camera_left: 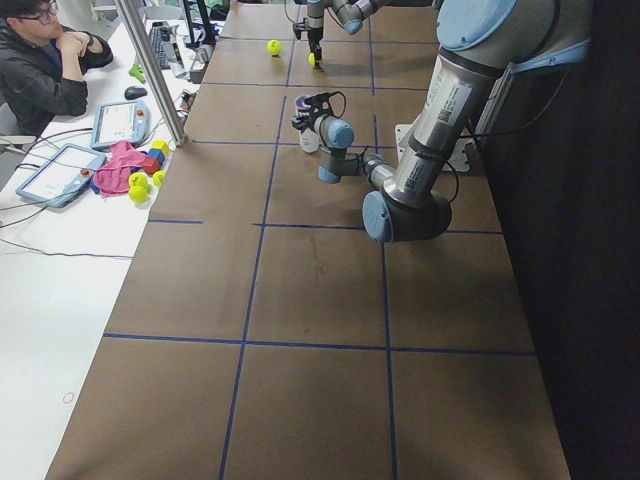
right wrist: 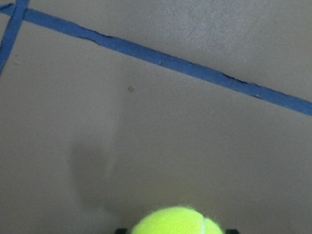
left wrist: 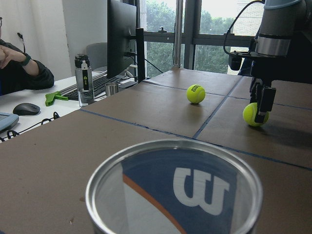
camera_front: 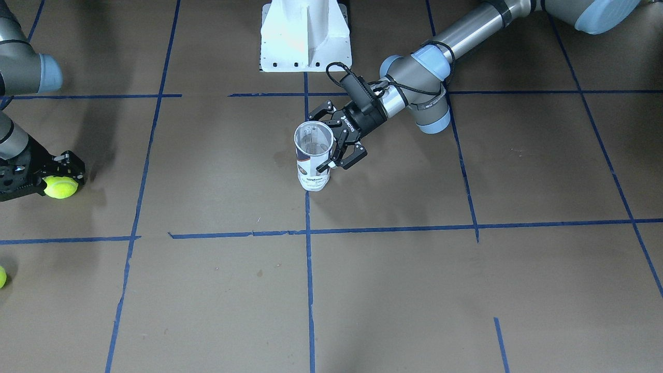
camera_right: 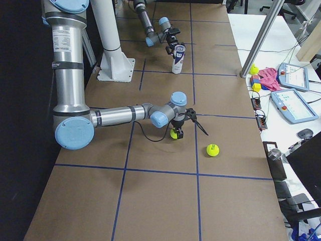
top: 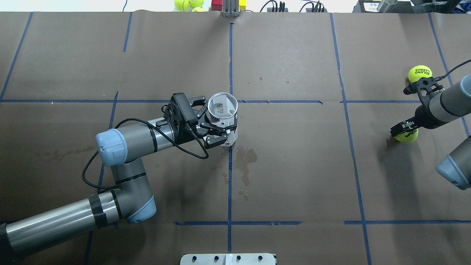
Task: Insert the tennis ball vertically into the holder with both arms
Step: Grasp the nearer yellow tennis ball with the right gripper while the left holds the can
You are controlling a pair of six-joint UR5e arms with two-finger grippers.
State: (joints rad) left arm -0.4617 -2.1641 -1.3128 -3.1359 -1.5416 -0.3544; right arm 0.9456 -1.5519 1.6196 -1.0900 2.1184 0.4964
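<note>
My left gripper (top: 217, 118) is clamped on the holder (top: 222, 109), a clear plastic cylindrical tube with a white and navy label. One finger presses on each side of its wall, below the open rim. The holder stands upright on the brown paper-covered table (top: 294, 165), mouth up. It sits right under my left wrist camera, where a large white "W" shows through its far wall. A blue tape line (top: 230, 55) runs just past my left fingertips.

My right gripper (top: 404, 129) is well apart from the holder. It points down at the table and is closing on a yellow-green felt tennis ball (top: 407, 137) between its fingers. I cannot tell whether that ball touches the table or hangs just above it. A second tennis ball (top: 420, 73), yellow-green with dark lettering, lies on the table. It is near my right gripper, on the side away from my base and clear of the fingers.
</note>
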